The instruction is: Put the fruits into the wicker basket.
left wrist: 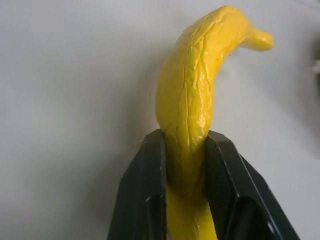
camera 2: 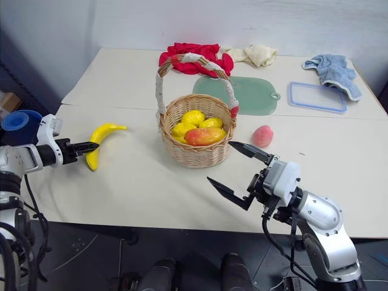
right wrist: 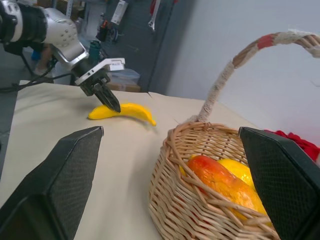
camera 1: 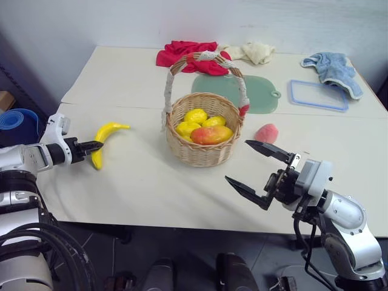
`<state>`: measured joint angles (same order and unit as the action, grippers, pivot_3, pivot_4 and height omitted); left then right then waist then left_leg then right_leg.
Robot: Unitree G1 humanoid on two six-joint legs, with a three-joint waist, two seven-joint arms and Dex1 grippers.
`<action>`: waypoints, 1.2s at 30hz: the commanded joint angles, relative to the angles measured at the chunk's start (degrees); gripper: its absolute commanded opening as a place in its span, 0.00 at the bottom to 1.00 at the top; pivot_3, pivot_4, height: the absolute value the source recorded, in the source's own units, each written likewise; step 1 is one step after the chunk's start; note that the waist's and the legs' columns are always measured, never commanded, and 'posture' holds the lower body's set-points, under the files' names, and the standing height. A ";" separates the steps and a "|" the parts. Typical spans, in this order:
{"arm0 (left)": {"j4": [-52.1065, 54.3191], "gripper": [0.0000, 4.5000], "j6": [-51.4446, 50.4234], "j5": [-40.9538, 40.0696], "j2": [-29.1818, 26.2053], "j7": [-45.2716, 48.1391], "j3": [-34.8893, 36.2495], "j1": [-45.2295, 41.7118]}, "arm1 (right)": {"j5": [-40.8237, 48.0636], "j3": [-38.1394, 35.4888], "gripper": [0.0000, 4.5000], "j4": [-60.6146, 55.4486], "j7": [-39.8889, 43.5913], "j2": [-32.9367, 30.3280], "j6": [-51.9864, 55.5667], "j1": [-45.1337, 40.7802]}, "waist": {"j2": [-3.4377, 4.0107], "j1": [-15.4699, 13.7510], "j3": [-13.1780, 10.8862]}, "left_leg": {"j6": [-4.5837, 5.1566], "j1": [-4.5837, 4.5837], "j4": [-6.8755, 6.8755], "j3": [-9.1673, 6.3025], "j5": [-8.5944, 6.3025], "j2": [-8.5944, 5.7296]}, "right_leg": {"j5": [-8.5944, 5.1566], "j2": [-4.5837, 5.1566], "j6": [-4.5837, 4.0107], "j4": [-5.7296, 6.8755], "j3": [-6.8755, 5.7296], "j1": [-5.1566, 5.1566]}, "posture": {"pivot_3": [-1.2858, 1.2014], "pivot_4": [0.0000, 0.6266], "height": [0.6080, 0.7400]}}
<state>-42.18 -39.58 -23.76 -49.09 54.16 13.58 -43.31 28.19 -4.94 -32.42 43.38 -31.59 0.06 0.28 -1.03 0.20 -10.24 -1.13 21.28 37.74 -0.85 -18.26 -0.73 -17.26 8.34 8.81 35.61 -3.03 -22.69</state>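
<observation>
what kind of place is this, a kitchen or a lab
Likely a lab or workshop staged for practice: tools hang on a dark wall, and a cloth-covered table holds a wicker basket, a banana and rags.

Wicker basket point(camera 1: 203, 136) is sitting mid-table point(camera 1: 145, 182), holding lemons point(camera 1: 195, 116) and a mango point(camera 1: 211, 134); the banana point(camera 1: 104, 140) is lying at its 9 o'clock, well apart, with the left gripper point(camera 1: 97, 145) clamping it, and the peach-like fruit point(camera 1: 266, 133) is lying near at its 3 o'clock. At 12 o'clock a mat point(camera 1: 257, 92) is lying behind the basket, with cloths point(camera 1: 185, 54) resting farther back, and at 2 o'clock a tray lid point(camera 1: 318, 95) is lying beside a towel point(camera 1: 332, 70). The right gripper point(camera 1: 257, 173) is hovering spread at the basket's 5 o'clock.
</observation>
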 commanded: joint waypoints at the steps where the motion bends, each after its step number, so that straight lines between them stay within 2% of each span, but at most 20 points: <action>1: 17.66 0.17 7.24 -5.05 -3.83 15.21 1.69 6.07 | 0.62 -4.13 1.00 -1.31 -3.04 0.99 -0.09 2.50 | -0.04 -0.07 0.00 | -0.03 0.01 0.01 -0.03 -0.03 0.02 | 0.00 0.01 0.00 0.01 -0.01 0.02 | 0.52 0.24 1.00; 3: 26.63 0.17 5.80 -7.43 -4.95 19.16 0.72 10.08 | -0.48 -6.13 1.00 0.34 -2.91 1.33 -1.72 6.20 | -0.01 -0.10 -0.02 | 0.00 0.00 0.01 -0.02 -0.12 0.03 | 0.00 0.03 0.00 -0.07 0.00 0.03 | 0.52 0.24 1.00; 6: 35.25 0.17 -2.20 -13.17 -3.10 17.57 0.70 8.46 | -2.09 -7.95 1.00 2.47 -2.32 1.64 -4.21 10.26 | 0.06 -0.97 -0.06 | 0.07 -0.03 0.08 -0.09 -0.18 0.00 | 0.00 0.03 0.00 -0.15 -0.06 0.19 | 0.52 0.24 1.00; 9: 40.52 0.17 -10.75 -15.34 1.82 10.72 -3.40 1.19 | -2.56 -8.66 1.00 2.12 -4.55 2.71 -3.96 11.14 | 0.10 -1.64 -0.11 | 0.19 -0.01 0.37 -0.07 -0.22 -0.02 | 0.00 0.03 0.00 -0.13 -0.02 0.30 | 0.52 0.24 1.00; 13: 42.15 0.17 -24.44 -13.12 11.54 -5.40 -8.51 -9.88 | -2.55 -8.40 1.00 -0.26 -8.42 5.08 -2.34 10.96 | 0.09 -1.52 -0.11 | 0.27 -0.04 0.45 -0.07 -0.18 -0.11 | 0.00 0.04 0.00 -0.14 0.16 0.37 | 0.52 0.24 1.00; 15: 41.86 0.17 -27.07 -10.53 17.01 -12.99 -10.31 -12.94 | -3.00 -7.80 1.00 -1.27 -9.36 5.38 -1.83 10.86 | 0.10 -1.25 -0.10 | 0.27 -0.04 0.44 -0.08 -0.18 -0.11 | 0.01 0.04 0.01 -0.03 0.17 0.29 | 0.52 0.24 1.00; 18: 41.35 0.17 -28.55 -9.28 23.59 -20.68 -9.32 -14.38 | -3.45 -7.10 1.00 -2.42 -10.62 5.79 -1.46 10.70 | 0.10 -0.60 -0.10 | 0.25 -0.06 0.30 -0.08 -0.19 -0.09 | 0.03 0.02 0.05 0.04 0.20 0.13 | 0.52 0.24 1.00; 20: 41.63 0.17 -27.44 -7.40 25.32 -23.67 -9.77 -13.73 | -3.86 -7.03 1.00 -2.99 -11.47 6.28 -1.55 10.77 | 0.11 -0.09 -0.11 | 0.24 -0.04 0.26 -0.09 -0.20 -0.10 | 0.03 0.00 0.05 0.02 0.19 0.09 | 0.52 0.24 1.00; 24: 41.46 0.44 -24.14 -5.76 25.02 -25.10 -9.31 -12.28 | -4.41 -6.91 1.00 -3.23 -12.19 7.11 -1.91 11.25 | 0.12 -0.04 -0.12 | 0.16 -0.09 0.24 -0.09 -0.16 -0.10 | 0.03 -0.02 0.05 -0.01 0.21 0.08 | 0.52 0.24 1.00; 28: 43.73 0.68 -21.91 -8.31 22.57 -19.58 -8.04 -10.93 | -4.17 -7.83 1.00 -2.19 -11.43 7.27 -3.07 12.51 | 0.12 -0.26 -0.12 | 0.13 -0.06 0.29 -0.12 -0.14 -0.12 | 0.03 -0.02 0.05 -0.09 0.22 0.14 | 0.52 0.24 1.00; 33: 45.52 0.68 -15.96 -10.18 14.92 -8.98 -6.81 -7.26 | -1.95 -13.25 1.00 1.86 -10.61 6.27 -3.57 12.83 | 0.14 -0.21 -0.13 | 0.12 -0.06 0.27 -0.14 -0.16 -0.12 | 0.03 -0.02 0.05 -0.12 0.22 0.14 | 0.52 0.24 1.00; 36: 46.00 0.68 -4.49 -10.42 10.97 0.45 -3.70 -2.12 | 0.39 -18.31 1.00 6.61 -8.37 5.83 -4.90 14.99 | 0.16 -0.15 -0.13 | 0.12 -0.06 0.27 -0.13 -0.16 -0.11 | 0.02 -0.02 0.04 -0.14 0.22 0.15 | 0.52 0.24 1.00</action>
<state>1.64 -50.54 -33.47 -36.57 49.16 7.11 -46.74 26.41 -19.60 -27.18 33.80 -25.36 -2.93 14.09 -0.88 0.05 -10.38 -1.00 21.20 37.99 -0.97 -18.42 -0.84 -17.23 8.31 8.85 35.47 -2.82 -22.54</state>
